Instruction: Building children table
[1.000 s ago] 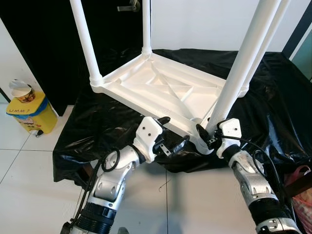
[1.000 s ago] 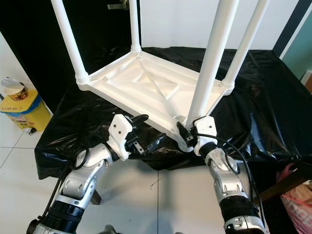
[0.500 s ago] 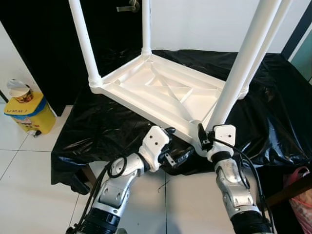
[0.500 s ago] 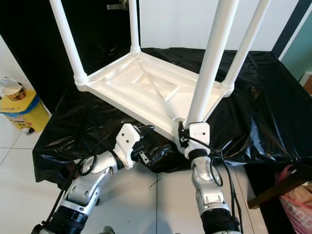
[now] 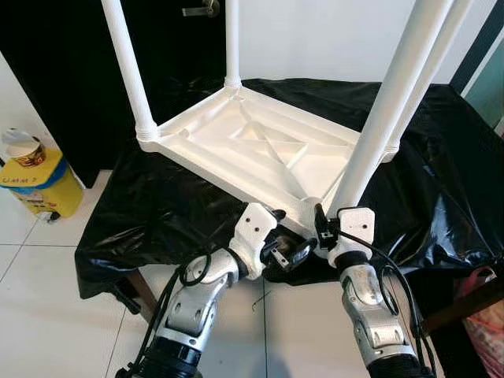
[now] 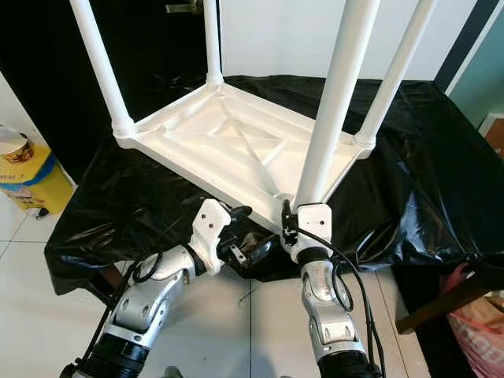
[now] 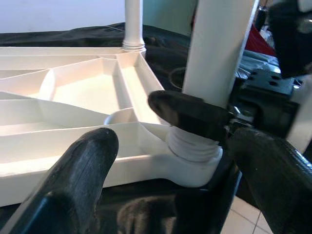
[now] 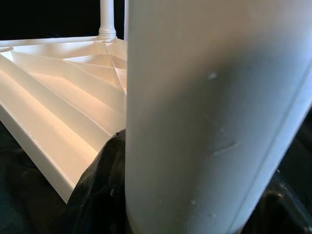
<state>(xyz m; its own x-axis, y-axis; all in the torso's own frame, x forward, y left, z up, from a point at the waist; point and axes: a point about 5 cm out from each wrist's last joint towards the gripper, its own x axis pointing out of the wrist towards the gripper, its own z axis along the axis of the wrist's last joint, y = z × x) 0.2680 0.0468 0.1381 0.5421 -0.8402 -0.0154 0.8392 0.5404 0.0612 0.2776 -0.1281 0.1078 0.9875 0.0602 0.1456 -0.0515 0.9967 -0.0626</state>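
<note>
White plastic children's table [image 5: 260, 150], upturned, ribbed underside facing up, resting on a surface draped in black plastic sheeting [image 5: 441, 157]; four white tubular legs stand upright at its corners. We hold the nearest leg [image 5: 378, 134] low at its threaded base with our right gripper [image 5: 327, 228], black fingers clamped round it. Our left gripper [image 5: 283, 240], fingers spread wide, sits at the table's near corner just beside that socket, touching nothing we can confirm. Yellow lidded bin [image 5: 35, 185] on the tiled floor [image 5: 47, 315], well apart.
</note>
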